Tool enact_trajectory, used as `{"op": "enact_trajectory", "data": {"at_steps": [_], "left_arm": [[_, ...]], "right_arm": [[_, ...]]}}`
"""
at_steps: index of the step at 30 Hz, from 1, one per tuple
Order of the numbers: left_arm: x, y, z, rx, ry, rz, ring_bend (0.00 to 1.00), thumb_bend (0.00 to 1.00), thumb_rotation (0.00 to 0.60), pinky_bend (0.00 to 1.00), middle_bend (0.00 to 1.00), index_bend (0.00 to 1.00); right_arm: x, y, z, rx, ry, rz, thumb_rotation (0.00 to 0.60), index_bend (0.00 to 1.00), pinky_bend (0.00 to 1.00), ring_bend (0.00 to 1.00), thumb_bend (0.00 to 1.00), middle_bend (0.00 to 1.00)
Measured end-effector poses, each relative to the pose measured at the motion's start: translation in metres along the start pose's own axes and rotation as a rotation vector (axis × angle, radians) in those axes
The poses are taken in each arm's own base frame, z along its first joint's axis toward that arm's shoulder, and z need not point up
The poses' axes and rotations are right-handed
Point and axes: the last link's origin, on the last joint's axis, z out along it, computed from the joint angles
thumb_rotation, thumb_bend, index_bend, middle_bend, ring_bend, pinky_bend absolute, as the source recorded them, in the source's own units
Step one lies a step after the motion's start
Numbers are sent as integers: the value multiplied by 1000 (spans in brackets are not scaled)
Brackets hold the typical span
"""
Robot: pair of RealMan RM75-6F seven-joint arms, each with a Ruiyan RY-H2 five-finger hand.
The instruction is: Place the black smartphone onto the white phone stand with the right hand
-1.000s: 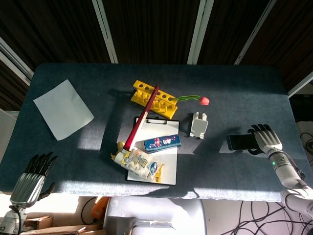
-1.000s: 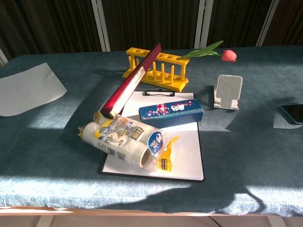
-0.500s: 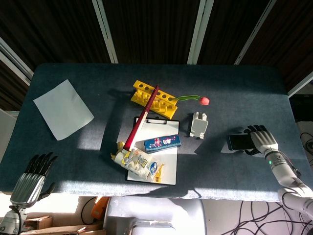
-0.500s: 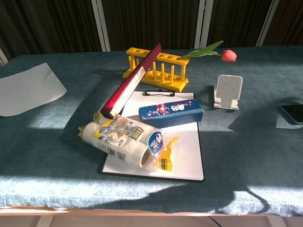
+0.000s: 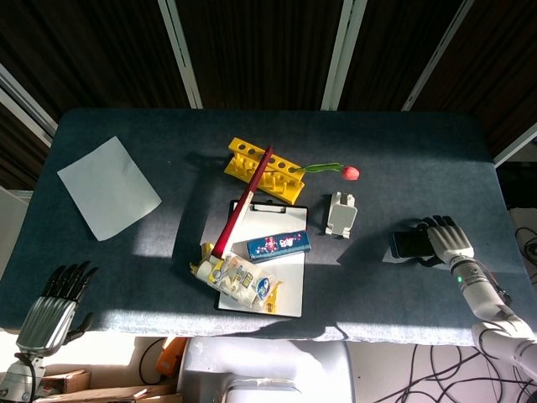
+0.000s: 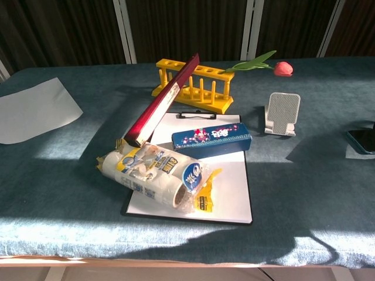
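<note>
The black smartphone [image 5: 408,243] lies flat on the table near the right edge; the chest view shows only its left end [image 6: 362,140]. My right hand [image 5: 445,238] sits at the phone's right end with its fingers spread over that end, and no grip shows. It does not appear in the chest view. The white phone stand [image 5: 341,213] [image 6: 282,113] stands empty, well to the left of the phone. My left hand [image 5: 55,295] hangs off the table's front left corner, fingers apart and holding nothing.
Left of the stand lie a clipboard [image 5: 289,277], a blue box [image 5: 279,244], a wrapped packet [image 5: 239,281] and a long red box [image 5: 242,204] leaning on a yellow rack [image 5: 262,170]. A tulip [image 5: 336,170] lies behind the stand. A paper sheet [image 5: 107,186] lies far left.
My right hand has crept a little to the left and nearer the table's front edge, further over the phone's right end. The phone and the left hand have not moved.
</note>
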Motion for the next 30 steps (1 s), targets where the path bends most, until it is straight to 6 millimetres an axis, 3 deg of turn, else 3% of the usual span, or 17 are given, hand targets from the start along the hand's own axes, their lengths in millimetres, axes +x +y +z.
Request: {"op": "enact_trajectory", "data": {"at_steps": [3, 11, 22, 30], "left_arm": [[0, 0, 0, 0, 0, -1, 0, 335, 600, 0, 0, 0], [1, 0, -1, -2, 2, -2, 0, 336, 600, 0, 0, 0], [1, 0, -1, -3, 5, -4, 0, 336, 600, 0, 0, 0], [1, 0, -1, -3, 5, -5, 0, 335, 600, 0, 0, 0]], "right_arm": [[1, -1, 0, 0, 10, 2, 600, 476, 216, 148, 417, 283], [-3, -4, -1, 9, 29, -15, 600, 645, 469, 321, 422, 409], [-2, -8, -3, 17, 95, -35, 600, 856, 620, 544, 440, 605], [-2, -13, -5, 28, 145, -44, 600, 921, 660, 610, 446, 668]]}}
